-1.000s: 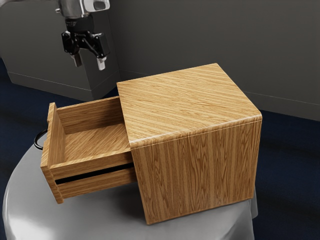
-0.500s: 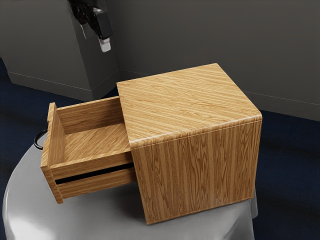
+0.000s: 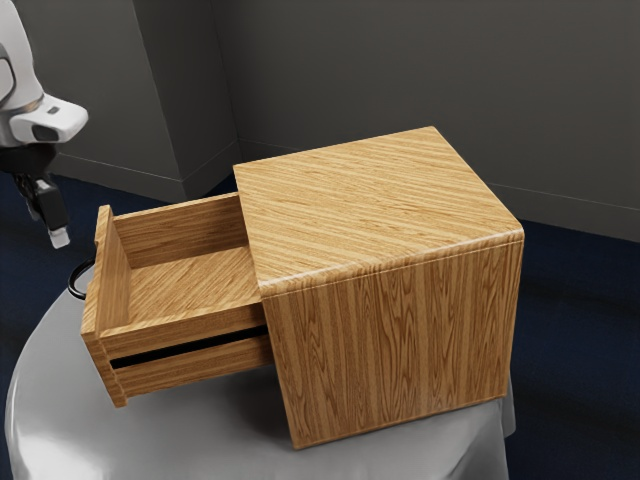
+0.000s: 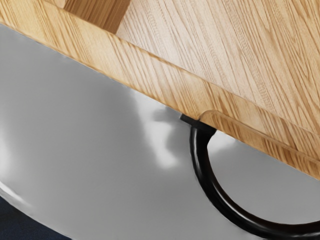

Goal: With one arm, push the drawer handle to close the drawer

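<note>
The gripper [image 3: 54,234] hangs at the exterior view's left, tips angled downward, and from where I'm standing I can't tell how far apart it is set; I make out nothing in its hold. The handle [image 3: 71,281] lies below it and near, with what looks like a gap between them. It is a dark loop on the outer face of the drawer front [image 3: 95,290], bowing away from the wood, its long axis running along the front and so across the line of the push. Beyond that front the drawer [image 3: 190,270] stands well out of the cabinet [image 3: 370,200], which sits farther toward the exterior view's right. There is just the one arm [image 3: 20,90] here, and it is already on the handle's side, so I'd say the step in hand is lining up for the push. It probably needs to drop to the handle's height, keeping outside the loop, then press straight toward the cabinet. Come in too high and it might slip over the front's top edge
</note>
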Robot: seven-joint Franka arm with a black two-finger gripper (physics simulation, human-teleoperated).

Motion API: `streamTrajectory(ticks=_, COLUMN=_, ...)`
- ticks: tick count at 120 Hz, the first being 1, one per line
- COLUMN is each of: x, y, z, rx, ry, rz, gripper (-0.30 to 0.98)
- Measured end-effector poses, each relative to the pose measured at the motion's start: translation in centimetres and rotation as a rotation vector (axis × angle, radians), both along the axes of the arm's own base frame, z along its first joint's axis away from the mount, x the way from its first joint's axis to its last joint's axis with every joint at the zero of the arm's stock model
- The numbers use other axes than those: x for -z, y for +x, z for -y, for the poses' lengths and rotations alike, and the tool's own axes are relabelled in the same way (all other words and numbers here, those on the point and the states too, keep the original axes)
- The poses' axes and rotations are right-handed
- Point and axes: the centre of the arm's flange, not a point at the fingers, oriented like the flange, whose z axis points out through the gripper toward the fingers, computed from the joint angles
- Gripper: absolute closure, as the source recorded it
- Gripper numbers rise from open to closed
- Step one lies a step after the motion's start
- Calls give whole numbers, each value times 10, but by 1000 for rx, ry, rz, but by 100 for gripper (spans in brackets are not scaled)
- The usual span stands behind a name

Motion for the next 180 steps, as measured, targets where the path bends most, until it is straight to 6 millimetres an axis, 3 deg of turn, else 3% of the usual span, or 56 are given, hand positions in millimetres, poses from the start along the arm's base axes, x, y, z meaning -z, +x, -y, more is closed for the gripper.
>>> streamTrajectory(ticks=17, x=29, y=-14, z=-25, rx=65, ry=-30, rz=28, gripper=19)
streamTrajectory(ticks=36, x=42, y=-22, z=-22, rx=187, ry=-11, rz=69, gripper=53)
streamTrajectory(ticks=58, x=59, y=-27, z=-20, rx=305, ry=8, rz=93, gripper=70)
streamTrajectory(ticks=106, x=67, y=-42, z=-7, rx=488, ry=36, rz=141, gripper=78)
streamTrajectory(ticks=180, x=76, y=-35, z=23, rx=629, ry=-41, rz=171, gripper=78)
